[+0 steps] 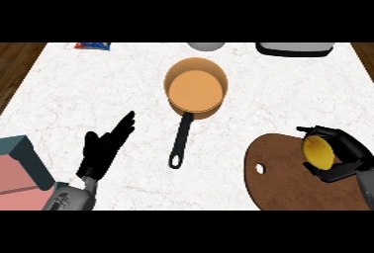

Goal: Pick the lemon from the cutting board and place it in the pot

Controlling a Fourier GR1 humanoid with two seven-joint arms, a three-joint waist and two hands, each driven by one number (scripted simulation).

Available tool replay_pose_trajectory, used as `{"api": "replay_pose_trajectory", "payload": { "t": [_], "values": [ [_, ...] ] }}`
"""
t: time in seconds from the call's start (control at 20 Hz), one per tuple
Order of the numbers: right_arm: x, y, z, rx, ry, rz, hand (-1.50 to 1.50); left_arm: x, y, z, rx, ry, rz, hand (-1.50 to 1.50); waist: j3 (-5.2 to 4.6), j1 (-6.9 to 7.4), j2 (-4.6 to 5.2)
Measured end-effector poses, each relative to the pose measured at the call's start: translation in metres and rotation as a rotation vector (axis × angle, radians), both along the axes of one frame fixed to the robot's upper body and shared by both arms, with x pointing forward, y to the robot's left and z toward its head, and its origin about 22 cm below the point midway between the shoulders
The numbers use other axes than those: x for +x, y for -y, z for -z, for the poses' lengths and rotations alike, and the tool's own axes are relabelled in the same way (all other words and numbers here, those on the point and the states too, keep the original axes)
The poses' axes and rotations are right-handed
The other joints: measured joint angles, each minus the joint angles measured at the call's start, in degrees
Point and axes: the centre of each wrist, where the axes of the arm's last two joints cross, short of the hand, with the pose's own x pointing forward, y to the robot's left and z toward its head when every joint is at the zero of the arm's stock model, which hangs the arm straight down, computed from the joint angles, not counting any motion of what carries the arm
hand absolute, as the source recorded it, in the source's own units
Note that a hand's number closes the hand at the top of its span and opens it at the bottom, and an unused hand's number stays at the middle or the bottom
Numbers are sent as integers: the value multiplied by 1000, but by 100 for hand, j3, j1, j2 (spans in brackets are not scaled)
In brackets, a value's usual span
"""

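Head view: right hand (343,157) curled round the lemon (318,152), just over the brown cutting board (292,173). Left hand (106,146) open, fingers straight, above the counter (87,89). Farther back, the orange pot (195,89) holds nothing, black handle toward us.

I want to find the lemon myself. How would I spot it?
Look at the brown cutting board at the counter's near right. Over its right side, the right robot hand curls around the lemon. It is the only bright yellow thing; the pot is orange.
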Motion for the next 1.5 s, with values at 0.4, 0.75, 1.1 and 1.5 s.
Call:
{"api": "replay_pose_trajectory", "payload": {
  "t": [0.4,0.75,1.1,1.5],
  "values": [
    [56,-7,-26,25,159,103,150,-1,-2,-4,1,3,-8,0,50,0,32],
    [84,-21,-52,-32,294,96,150,-6,-8,-4,-1,-2,-23,0,47,-108,2],
    [103,-40,-96,-124,450,72,150,-7,-14,1,1,-12,-43,0,38,-218,-35],
    [114,-89,-164,-247,554,66,150,-2,-17,-2,6,-17,-47,0,34,-252,-53]
  ]
}}
